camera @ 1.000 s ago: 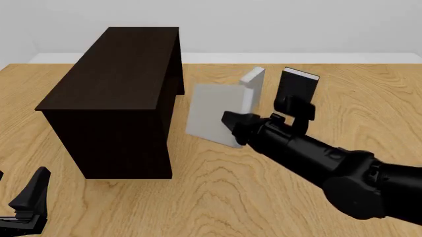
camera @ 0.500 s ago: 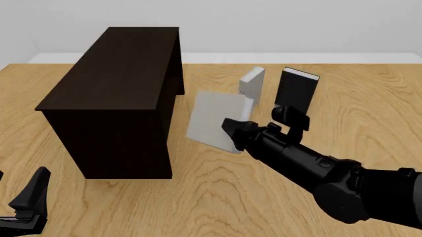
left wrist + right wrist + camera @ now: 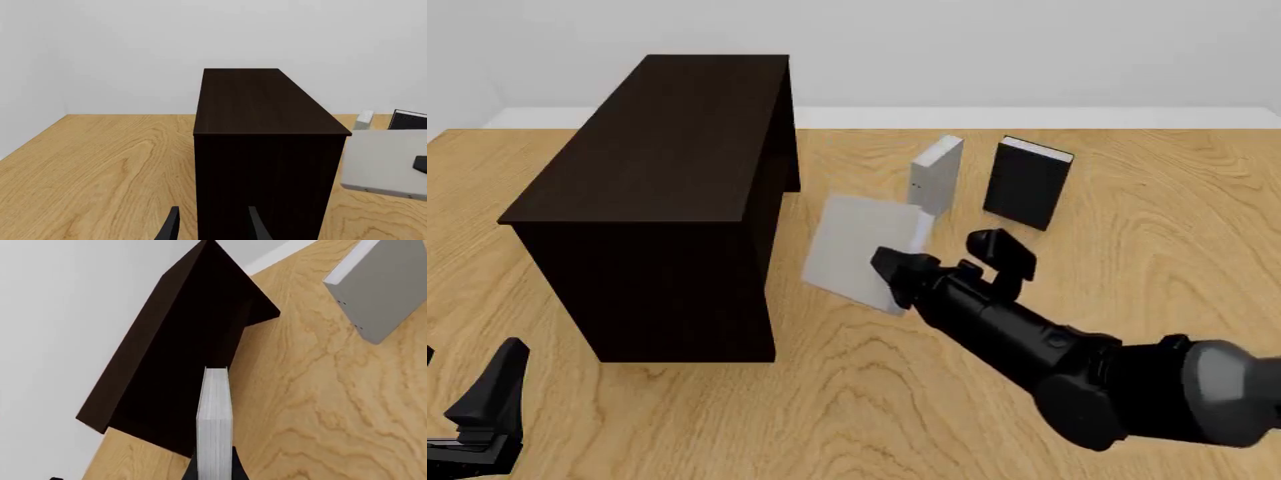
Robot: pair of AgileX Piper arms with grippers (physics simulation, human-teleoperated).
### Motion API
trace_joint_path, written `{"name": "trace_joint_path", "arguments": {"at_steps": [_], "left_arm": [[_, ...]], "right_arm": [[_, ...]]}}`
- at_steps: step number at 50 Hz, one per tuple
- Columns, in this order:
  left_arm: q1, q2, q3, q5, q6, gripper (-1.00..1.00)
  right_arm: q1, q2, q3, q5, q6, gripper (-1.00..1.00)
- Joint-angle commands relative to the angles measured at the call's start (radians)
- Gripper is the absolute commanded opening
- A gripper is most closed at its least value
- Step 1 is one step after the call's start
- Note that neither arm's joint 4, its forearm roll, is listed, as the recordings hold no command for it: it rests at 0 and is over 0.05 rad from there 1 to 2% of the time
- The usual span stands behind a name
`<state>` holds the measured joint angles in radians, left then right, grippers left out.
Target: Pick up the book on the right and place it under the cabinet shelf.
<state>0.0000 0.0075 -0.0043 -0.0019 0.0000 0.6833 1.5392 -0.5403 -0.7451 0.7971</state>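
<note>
The right gripper [image 3: 888,275] was clamped on the broad light grey book [image 3: 854,248], held upright just right of the big dark brown wooden cabinet [image 3: 667,170], edge-on for sliding inside. The left gripper [image 3: 208,227] stood open, empty.

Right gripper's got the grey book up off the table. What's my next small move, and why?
Probably carry the book left toward the cabinet's open side. The right gripper is clamped on the book's edge, the book hangs beside the cabinet but outside it, and the wrist view shows its page edge already aimed at the dark opening. The left gripper sits low and clear of that path.
</note>
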Motion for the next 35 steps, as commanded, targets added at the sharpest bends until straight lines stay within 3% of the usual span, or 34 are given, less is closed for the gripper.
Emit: {"name": "trace_joint_path", "arguments": {"at_steps": [1, 13, 35], "left_arm": [[0.000, 0.000, 0.000, 0.000, 0.000, 1.00], [0.000, 0.000, 0.000, 0.000, 0.000, 1.00], [0.000, 0.000, 0.000, 0.000, 0.000, 1.00]], "right_arm": [[-0.002, 0.040, -0.016, -0.070, 0.061, -1.00], [0.007, 0.076, -0.013, -0.147, 0.115, -1.00], [-0.019, 0.206, -0.087, -0.200, 0.165, -1.00]]}}
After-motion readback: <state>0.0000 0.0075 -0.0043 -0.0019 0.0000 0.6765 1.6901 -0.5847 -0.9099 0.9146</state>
